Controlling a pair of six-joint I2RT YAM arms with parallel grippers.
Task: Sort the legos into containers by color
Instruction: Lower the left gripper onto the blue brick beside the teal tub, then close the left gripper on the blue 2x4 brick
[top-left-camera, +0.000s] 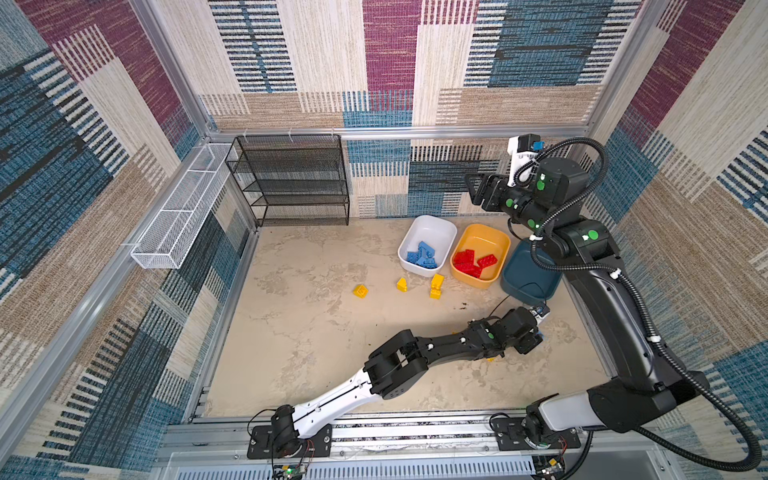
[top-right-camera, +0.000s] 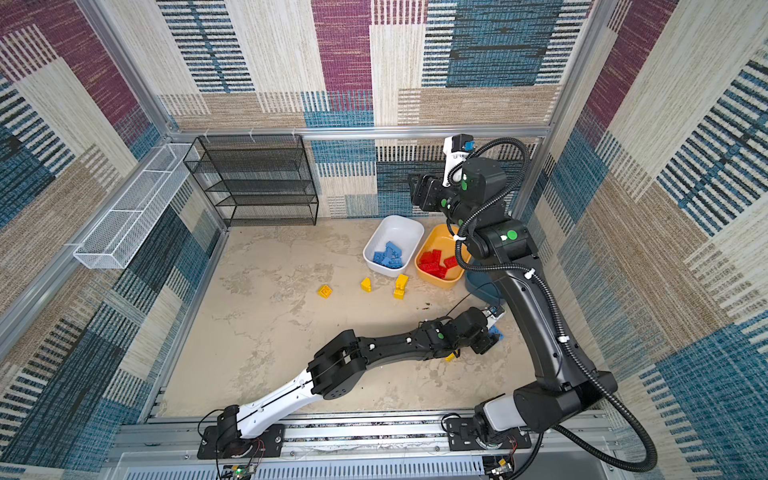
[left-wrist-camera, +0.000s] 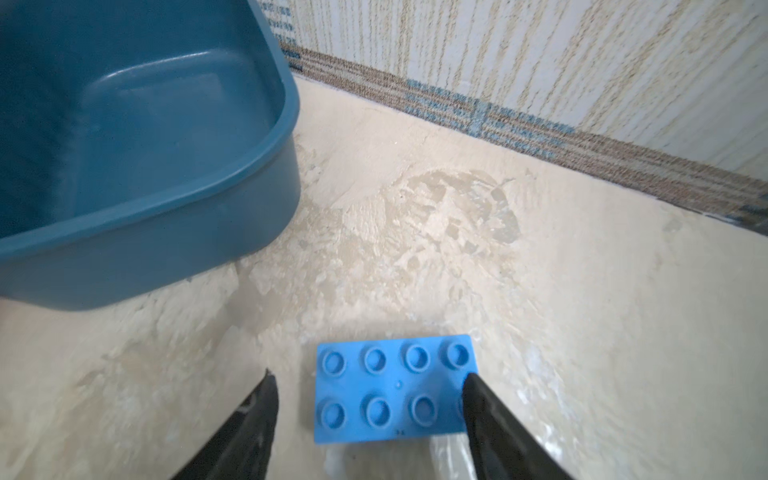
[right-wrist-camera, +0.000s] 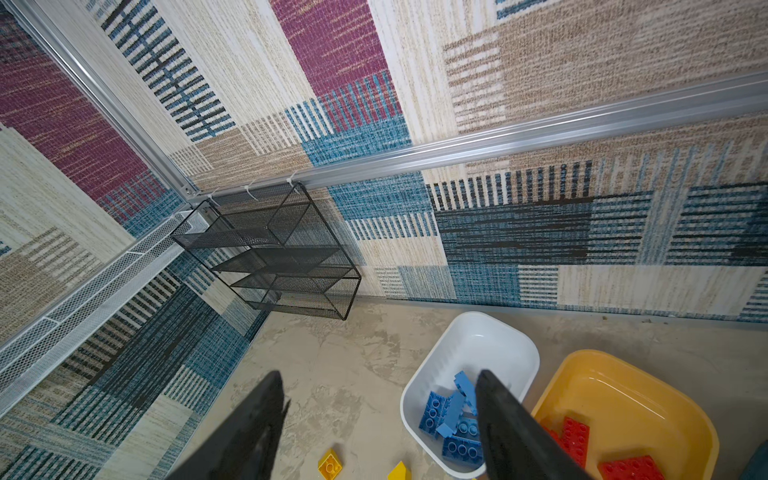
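Your left gripper is down at the table, its fingers standing apart on either side of a blue brick that lies flat with its studs up. One finger touches the brick's short edge. The other has a strip of bare table between it and the brick, so you have no clamp on it. That brick sits near the teal tub but apart from it, close to the side wall. In a top view only a sliver of the blue brick peeks out beside the wrist. Your right gripper hangs high over the far end of the table, fingers spread wide around open air. It looks down on the white tub, which holds the blue bricks, and on the yellow tub just beside it, which holds the red bricks. In both top views the three tubs stand side by side toward the back right of the table, the teal one partly hidden behind your right arm. Yellow bricks lie loose on the table in front of the white tub, and another yellow piece shows under your left arm. The black rack stands against the back wall.
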